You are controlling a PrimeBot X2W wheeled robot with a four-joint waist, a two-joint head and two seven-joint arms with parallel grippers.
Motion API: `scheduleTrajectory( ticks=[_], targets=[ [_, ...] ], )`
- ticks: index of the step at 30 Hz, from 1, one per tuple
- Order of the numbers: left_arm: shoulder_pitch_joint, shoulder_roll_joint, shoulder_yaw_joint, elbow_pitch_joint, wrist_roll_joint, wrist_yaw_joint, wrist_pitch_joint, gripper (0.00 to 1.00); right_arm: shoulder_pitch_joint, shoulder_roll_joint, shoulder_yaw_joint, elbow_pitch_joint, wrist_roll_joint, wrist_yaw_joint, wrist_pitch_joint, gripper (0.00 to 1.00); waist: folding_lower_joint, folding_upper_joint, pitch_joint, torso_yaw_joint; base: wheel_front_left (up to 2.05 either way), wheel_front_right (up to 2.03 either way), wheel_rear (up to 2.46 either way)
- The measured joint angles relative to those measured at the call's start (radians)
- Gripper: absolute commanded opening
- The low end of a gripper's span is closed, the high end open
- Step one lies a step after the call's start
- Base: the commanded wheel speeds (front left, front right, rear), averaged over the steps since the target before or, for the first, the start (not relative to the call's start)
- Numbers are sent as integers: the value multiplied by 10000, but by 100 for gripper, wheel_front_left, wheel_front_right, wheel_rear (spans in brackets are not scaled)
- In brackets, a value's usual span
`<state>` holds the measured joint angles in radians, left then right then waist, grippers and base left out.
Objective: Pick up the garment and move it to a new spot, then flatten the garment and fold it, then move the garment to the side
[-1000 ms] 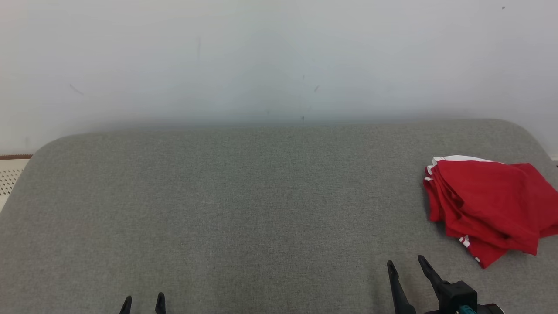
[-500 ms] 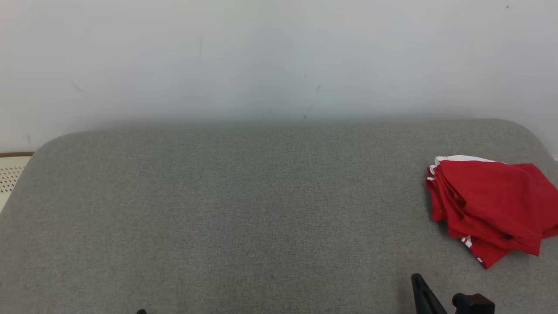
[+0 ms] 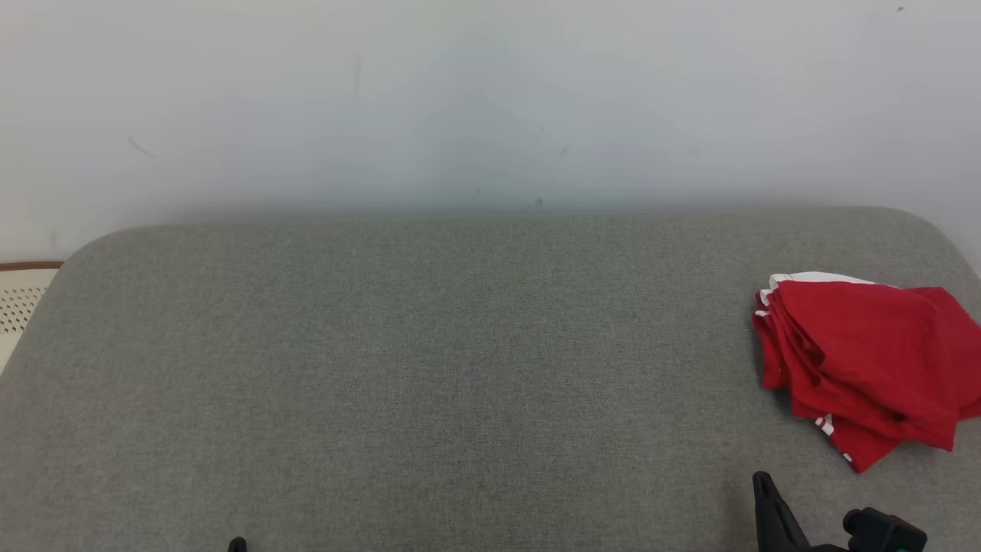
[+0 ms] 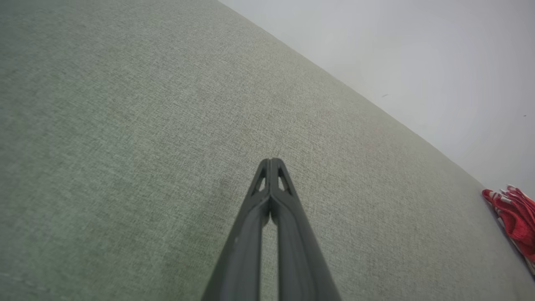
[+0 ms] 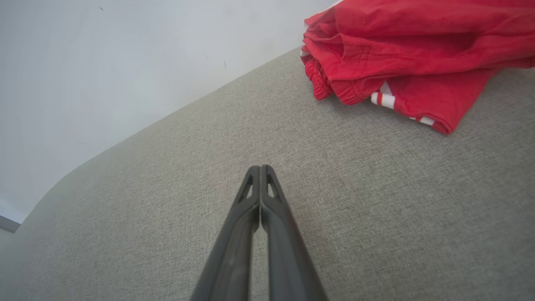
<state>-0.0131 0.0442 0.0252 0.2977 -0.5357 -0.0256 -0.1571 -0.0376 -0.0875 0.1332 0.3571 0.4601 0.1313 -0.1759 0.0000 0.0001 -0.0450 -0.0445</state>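
Here's the red garment (image 3: 866, 368), bunched in loose layers at the right edge of the head view, about mid-height, lying on the grey fabric-covered worktop (image 3: 429, 360). A bit of white trim peeks out along its top edge, and white stripes show at its lower corner. Down at the bottom right of that view, the right hand (image 3: 763, 483) pokes up as one dark finger shape. It sits below and left of the garment, clear of it, with bare grey fabric between the two. In the right wrist view the right hand (image 5: 260, 167) has its two fingers pressed tip to tip, nothing between them. The garment (image 5: 418, 46) fills the upper right corner there, showing a gathered waistband and white bands on its near fold. Over at the bottom left of the head view, just the tip of the left hand (image 3: 237, 544) shows at the frame's edge. The left wrist view shows the left hand (image 4: 271, 161) closed as well, fingers together and empty over plain grey fabric. The garment (image 4: 516, 217) is a small red patch far off at that view's right edge. Whether either hand touches the worktop, I cannot tell. A pale wall (image 3: 490, 100) runs across the top, and a cream perforated object (image 3: 19, 307) sits at the far left edge.
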Motion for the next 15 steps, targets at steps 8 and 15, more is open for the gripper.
scheduleTrajectory(
  ticks=[8,15],
  targets=[
    [-94,0,81,-81,-1246,-100,322,0,-129,-6,-209,-155,1417,0,268,0,0,0,37,34,0,0,0],
    [-141,2,178,-127,-2295,-222,568,0,-138,-10,-395,-249,2537,0,497,0,0,0,69,64,0,0,0]
  ],
)
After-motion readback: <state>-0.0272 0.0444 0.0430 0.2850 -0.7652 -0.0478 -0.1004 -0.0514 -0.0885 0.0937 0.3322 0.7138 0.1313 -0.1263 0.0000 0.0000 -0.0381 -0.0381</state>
